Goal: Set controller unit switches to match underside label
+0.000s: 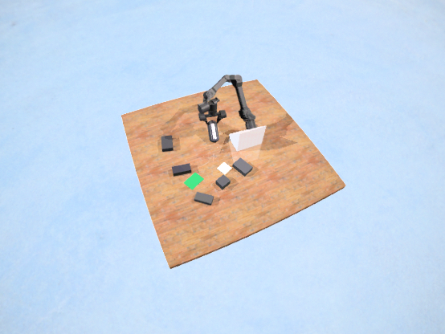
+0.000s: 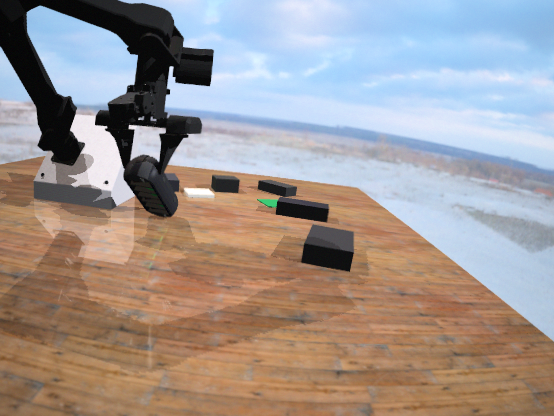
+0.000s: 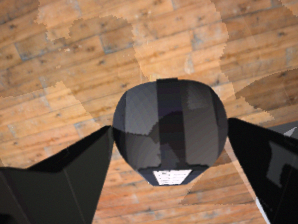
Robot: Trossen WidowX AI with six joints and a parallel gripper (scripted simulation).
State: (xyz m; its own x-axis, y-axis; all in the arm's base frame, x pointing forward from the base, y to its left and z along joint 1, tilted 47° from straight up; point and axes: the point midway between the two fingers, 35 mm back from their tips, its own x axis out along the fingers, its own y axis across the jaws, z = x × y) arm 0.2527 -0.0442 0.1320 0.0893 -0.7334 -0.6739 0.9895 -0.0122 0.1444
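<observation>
Controller unit: held up off the counter near its far edge, beside the arm's white base block; tilted steeply, one end hanging down.
Handling: looks rigid, smooth and rounded, so likely to slip or swing in a light grip; best taken across its long flat sides.
Label: a white strip shows in the top view; squares unreadable.
Claw: fingers stand fairly wide, closed on the unit's upper end.
</observation>
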